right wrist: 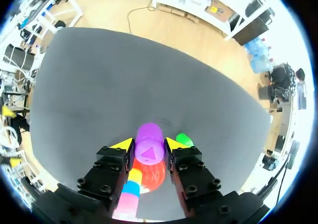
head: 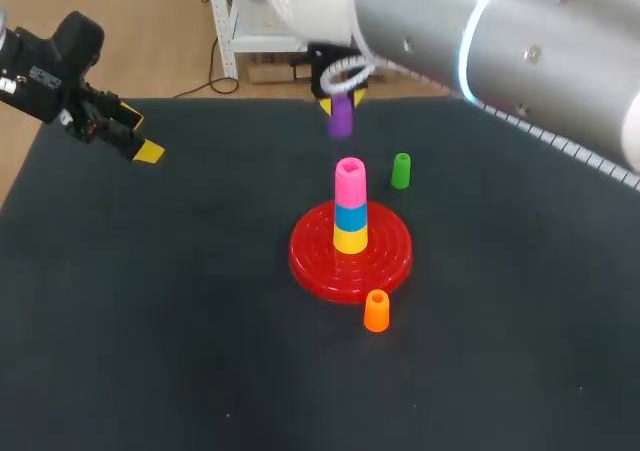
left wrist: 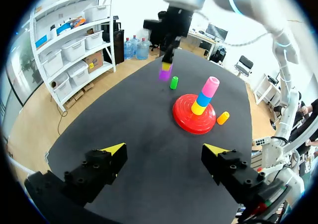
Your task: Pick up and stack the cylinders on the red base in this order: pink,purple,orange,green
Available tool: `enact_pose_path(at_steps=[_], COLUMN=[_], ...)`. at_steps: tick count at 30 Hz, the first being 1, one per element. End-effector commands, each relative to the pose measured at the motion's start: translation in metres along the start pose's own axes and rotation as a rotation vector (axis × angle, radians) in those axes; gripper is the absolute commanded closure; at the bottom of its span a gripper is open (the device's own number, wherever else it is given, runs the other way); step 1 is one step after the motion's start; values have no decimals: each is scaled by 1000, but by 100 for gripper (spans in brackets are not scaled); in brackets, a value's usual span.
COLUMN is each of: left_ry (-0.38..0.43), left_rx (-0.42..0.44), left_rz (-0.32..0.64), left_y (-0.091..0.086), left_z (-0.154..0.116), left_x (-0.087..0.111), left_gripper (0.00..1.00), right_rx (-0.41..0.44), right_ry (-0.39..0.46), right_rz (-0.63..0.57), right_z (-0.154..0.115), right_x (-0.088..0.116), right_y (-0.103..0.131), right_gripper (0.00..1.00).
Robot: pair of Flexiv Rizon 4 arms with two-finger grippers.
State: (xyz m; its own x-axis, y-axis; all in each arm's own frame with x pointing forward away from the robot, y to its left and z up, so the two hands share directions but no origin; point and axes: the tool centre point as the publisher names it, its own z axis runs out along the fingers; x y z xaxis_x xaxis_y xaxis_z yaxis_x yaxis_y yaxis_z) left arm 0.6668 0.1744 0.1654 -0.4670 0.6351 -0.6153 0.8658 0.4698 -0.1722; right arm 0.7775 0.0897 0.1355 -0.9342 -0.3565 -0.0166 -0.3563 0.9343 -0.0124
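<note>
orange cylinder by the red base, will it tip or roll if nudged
The orange cylinder stands upright, taller than wide, so a high nudge would probably tip it. Once down, its round side would likely roll. It looks like hard plastic, probably light and stiff.

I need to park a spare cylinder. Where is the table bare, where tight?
Bare: the table between the left gripper and the red base, and nearer than the orange cylinder. Tight: around the base, with the green cylinder and the right gripper shut on the purple cylinder.

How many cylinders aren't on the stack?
3: purple cylinder in the right end effector, green cylinder beyond the red base, orange cylinder by its near rim. None seems hidden.
</note>
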Motion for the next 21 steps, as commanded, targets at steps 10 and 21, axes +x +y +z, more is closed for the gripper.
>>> enact_pose_path(at_steps=[10, 21], left_ry=[-3, -3], left_rx=[0, 0], left_rz=[2, 2], left_y=[0, 0], left_z=[0, 0], left_x=[1, 1], left_gripper=[0, 0], right_rx=[-76, -66], right_ry=[-135, -85], right_rz=[-132, -220], right_z=[-87, -81], right_x=[116, 168], right_y=[16, 39], right_gripper=[100, 100])
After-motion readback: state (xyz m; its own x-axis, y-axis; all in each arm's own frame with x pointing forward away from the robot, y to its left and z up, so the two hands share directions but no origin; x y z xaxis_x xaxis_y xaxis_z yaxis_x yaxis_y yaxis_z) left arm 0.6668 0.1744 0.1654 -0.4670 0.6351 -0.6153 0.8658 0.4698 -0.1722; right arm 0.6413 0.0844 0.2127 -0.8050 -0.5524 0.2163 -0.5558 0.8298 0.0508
